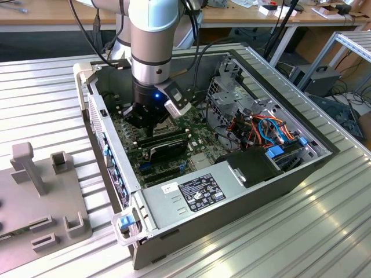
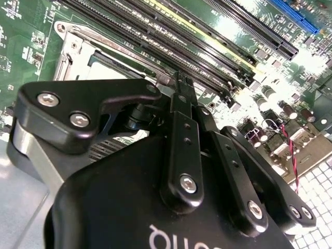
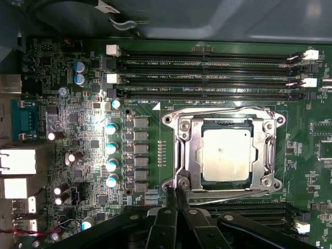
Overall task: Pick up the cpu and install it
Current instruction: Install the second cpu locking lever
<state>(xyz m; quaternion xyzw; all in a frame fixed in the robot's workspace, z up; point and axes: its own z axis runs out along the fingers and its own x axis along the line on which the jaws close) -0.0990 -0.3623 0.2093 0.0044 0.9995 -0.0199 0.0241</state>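
The cpu (image 3: pixel 228 154), a small square chip with a dull silver top, lies flat inside the dark socket, and the metal frame (image 3: pixel 181 155) sits around it. The socket is on the green motherboard (image 3: pixel 78 129) inside an open computer case (image 1: pixel 301 168). My gripper (image 3: pixel 174 191) is shut, its two thin fingertips pressed together with nothing visible between them. The tips hover at the corner of the socket frame, beside the cpu and apart from it. In the second wrist view the gripper (image 2: pixel 181 80) hides most of the socket, and a pale strip of the cpu (image 2: pixel 106 70) shows past it. In the exterior view the gripper (image 1: pixel 148 121) hangs low over the board.
Long black memory slots (image 3: pixel 207 72) run along one side of the socket, with more slots behind the fingers. A power supply (image 1: pixel 197 194), a drive cage (image 1: pixel 232 98) and coloured cables (image 1: pixel 266 127) crowd the case. A grey fixture (image 1: pixel 35 191) stands on the exterior view's left.
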